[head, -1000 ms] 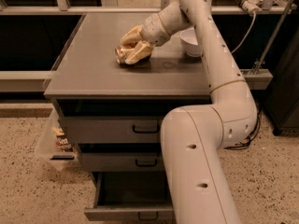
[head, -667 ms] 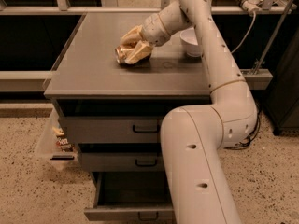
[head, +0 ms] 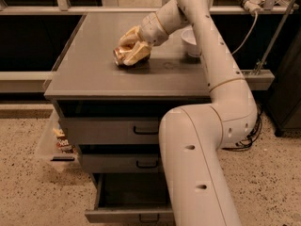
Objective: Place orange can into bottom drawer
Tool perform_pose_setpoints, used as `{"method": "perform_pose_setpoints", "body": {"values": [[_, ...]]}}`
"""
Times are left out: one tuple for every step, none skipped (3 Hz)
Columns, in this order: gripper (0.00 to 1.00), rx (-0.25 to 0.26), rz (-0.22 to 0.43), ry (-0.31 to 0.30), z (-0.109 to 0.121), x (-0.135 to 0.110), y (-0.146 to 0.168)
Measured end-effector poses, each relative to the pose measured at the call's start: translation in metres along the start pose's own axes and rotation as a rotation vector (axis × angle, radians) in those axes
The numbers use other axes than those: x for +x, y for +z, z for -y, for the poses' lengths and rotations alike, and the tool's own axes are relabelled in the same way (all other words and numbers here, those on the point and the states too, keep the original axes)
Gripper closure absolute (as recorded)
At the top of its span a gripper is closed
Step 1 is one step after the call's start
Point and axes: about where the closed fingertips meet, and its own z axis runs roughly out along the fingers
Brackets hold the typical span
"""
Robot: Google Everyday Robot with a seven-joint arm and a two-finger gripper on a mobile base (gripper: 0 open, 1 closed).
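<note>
The orange can [head: 120, 56] lies on the grey cabinet top [head: 89, 74], near its middle, its silver end facing left. My gripper [head: 130, 51] is down over it, with tan fingers [head: 137, 54] closed around the can's body. Most of the can is hidden by the fingers. The bottom drawer [head: 127, 214] stands pulled out at the foot of the cabinet, showing a dark interior, partly hidden behind my arm.
A white bowl [head: 189, 40] sits on the top at the right, behind my arm. Two shut grey drawers [head: 108, 130] with black handles are above the open one. A clear bin with snack packs [head: 60, 142] hangs at the cabinet's left side.
</note>
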Motion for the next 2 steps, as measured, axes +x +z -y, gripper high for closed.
{"method": "perform_pose_setpoints", "body": {"values": [[1.00,-0.011,0.017,0.045,-0.013,-0.016,-0.023],[1.00,0.096,0.036,0.045,-0.022,-0.050,-0.081]]}}
